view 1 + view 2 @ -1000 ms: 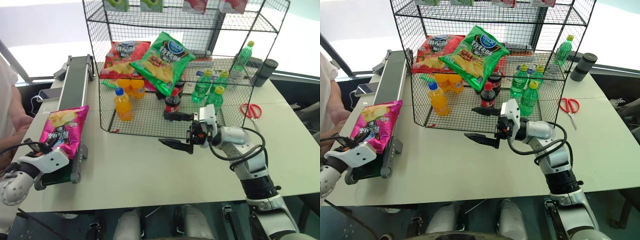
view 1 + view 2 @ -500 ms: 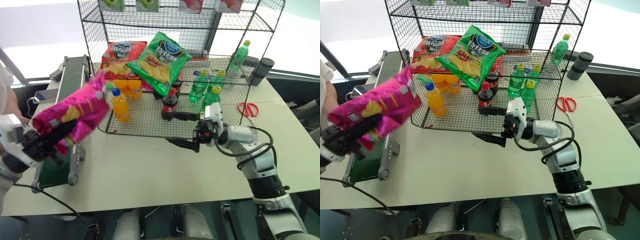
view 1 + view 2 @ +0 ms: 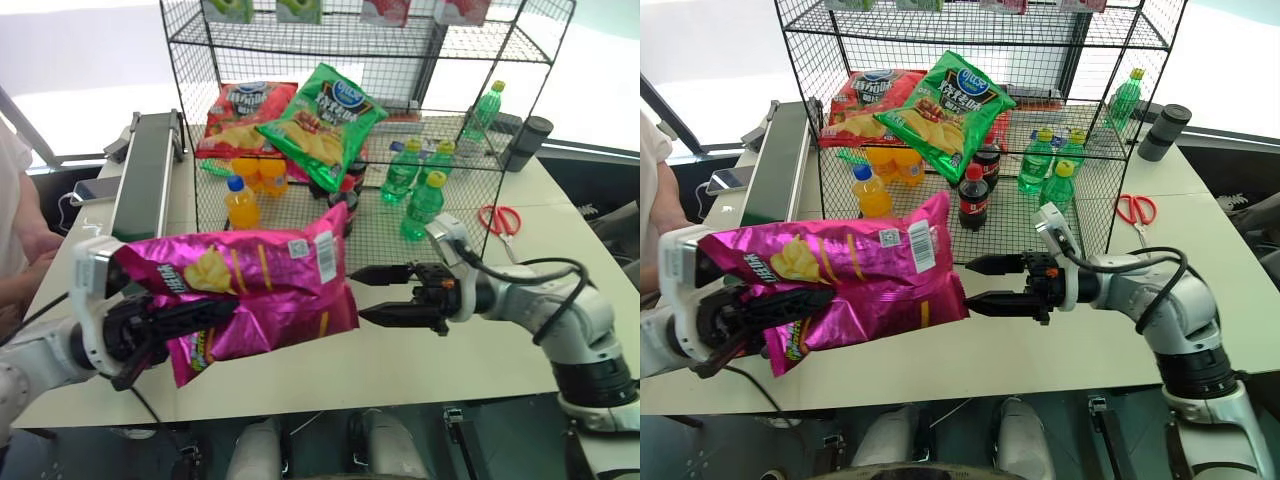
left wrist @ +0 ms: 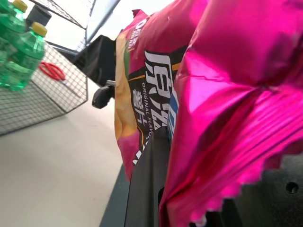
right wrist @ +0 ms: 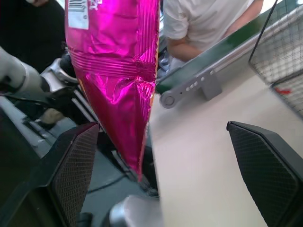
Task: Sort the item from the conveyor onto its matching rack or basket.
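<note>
The magenta-pink crisp bag (image 3: 250,290) is held lengthwise above the near table edge, pinched at its left end by the left gripper (image 3: 165,318). Just right of it, the right gripper (image 3: 385,295) is spread wide, pointing left. On the far black wire-grid shelving unit (image 3: 300,40), one red chip bag (image 3: 240,110), one green chip bag (image 3: 325,120), three orange bottles and four green bottles are seen. One dark green conveyor belt (image 3: 150,170) lies at the left.
</note>
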Motion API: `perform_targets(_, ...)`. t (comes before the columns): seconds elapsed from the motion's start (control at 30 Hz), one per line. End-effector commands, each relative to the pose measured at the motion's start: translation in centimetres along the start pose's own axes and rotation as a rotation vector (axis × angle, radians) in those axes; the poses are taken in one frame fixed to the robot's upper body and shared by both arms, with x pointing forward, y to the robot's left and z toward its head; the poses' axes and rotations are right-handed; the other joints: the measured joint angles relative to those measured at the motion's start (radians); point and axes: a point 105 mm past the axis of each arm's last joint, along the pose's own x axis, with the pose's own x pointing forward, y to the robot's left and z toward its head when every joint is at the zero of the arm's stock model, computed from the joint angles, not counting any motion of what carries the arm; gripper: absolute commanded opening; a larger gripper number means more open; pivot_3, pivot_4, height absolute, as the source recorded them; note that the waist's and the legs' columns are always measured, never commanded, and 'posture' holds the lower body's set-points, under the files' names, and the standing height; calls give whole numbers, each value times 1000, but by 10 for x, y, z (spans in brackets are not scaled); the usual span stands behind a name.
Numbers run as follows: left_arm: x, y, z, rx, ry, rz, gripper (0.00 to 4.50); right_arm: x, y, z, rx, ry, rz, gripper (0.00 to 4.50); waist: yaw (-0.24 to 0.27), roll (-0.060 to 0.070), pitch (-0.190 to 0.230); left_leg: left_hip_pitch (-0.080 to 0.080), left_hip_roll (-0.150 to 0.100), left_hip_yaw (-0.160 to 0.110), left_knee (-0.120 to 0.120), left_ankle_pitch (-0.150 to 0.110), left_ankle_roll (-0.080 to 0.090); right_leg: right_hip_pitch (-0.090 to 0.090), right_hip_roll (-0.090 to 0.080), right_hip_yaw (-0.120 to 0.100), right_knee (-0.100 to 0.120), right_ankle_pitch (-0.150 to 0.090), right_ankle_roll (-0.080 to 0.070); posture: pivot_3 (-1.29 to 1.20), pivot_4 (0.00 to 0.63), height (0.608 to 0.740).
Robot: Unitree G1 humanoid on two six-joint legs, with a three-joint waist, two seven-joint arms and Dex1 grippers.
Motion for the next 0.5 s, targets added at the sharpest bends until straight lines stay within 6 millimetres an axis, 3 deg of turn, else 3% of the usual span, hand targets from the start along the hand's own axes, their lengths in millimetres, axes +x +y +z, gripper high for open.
perform_targets(0.03, 11, 6, -6, 32, 17, -25, 25, 4, 18, 6, 22, 4, 71, 4500, 1, 0, 0, 0, 0, 0, 0, 0, 0, 0, 0, 0, 0, 0, 0, 0, 150, 740)
perform_targets(0.27, 24, 17, 6, 99, -20, -45, 25, 9, 25, -7, 99, 56, 72, 4500, 17, -1, -1, 0, 0, 0, 1, 0, 0, 0, 0, 0, -1, 0, 0, 0, 150, 740)
perform_targets(0.5, 30, 24, 10, 142, -42, -45, 25, 12, 22, 1, 117, 12, 73, 4500, 22, -1, -1, -1, 0, 0, 1, 0, 1, 0, 0, 0, -1, 0, 0, 0, 150, 740)
